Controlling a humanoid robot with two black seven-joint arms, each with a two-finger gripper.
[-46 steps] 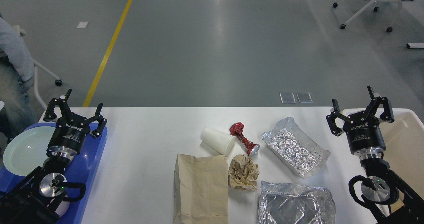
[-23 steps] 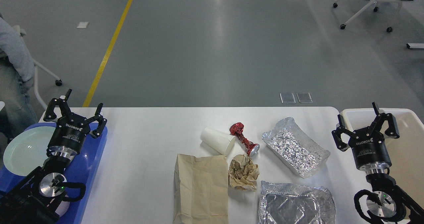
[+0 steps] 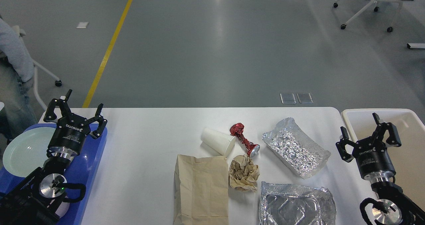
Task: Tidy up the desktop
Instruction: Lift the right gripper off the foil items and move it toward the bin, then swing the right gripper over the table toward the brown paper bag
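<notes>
The white desktop (image 3: 149,142) carries litter in its middle: a white paper cup (image 3: 217,141) on its side, a crushed red can (image 3: 244,139), a crumpled brown paper ball (image 3: 244,172), a flat brown paper bag (image 3: 201,189), a crumpled foil tray (image 3: 295,147) and a second foil tray (image 3: 295,205) at the near edge. My left gripper (image 3: 75,107) stands open over the blue tray at the left, holding nothing. My right gripper (image 3: 366,128) is open and empty at the table's right edge, beside the cream bin.
A blue tray (image 3: 93,165) with a pale green plate (image 3: 25,152) lies at the left end. A cream bin (image 3: 405,142) stands off the right end. A person (image 3: 11,68) sits at far left; office chairs sit on the grey floor behind.
My right arm has drawn back toward the near right, its open gripper sinking lower in view. The left arm and the litter have not moved.
</notes>
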